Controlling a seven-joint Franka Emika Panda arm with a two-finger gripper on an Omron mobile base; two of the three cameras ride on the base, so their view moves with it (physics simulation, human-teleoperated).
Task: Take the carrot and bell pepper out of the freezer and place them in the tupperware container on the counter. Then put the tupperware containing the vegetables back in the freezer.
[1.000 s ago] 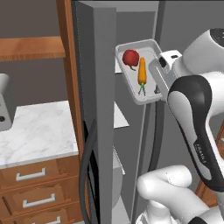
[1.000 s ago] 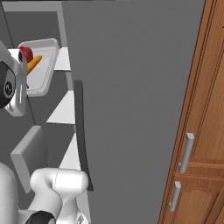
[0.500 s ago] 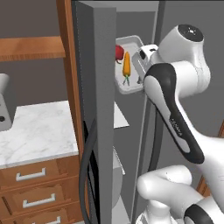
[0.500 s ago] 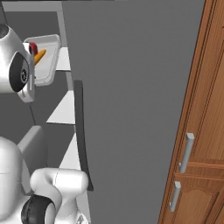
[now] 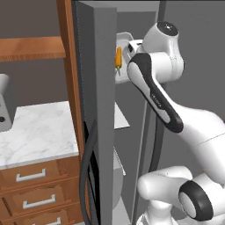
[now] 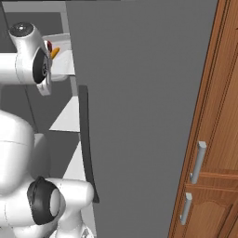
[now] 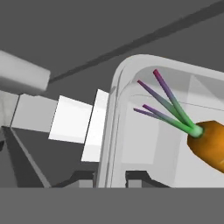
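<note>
Carrot (image 5: 118, 57) in raised tupperware container (image 5: 124, 40)

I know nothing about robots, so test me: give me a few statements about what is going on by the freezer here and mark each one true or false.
1. The carrot lies in the tupperware container. True.
2. The tupperware container sits on the counter. False: the gripper holds it up in the air at the freezer opening.
3. The gripper is shut on the container's rim. True: in the hand view its tips sit either side of the wall.
4. The freezer door is closed. False: it stands open, edge-on in the left base view.
5. The bell pepper is on the counter. False: a bit of red shows beside the carrot, up by the container.
</note>
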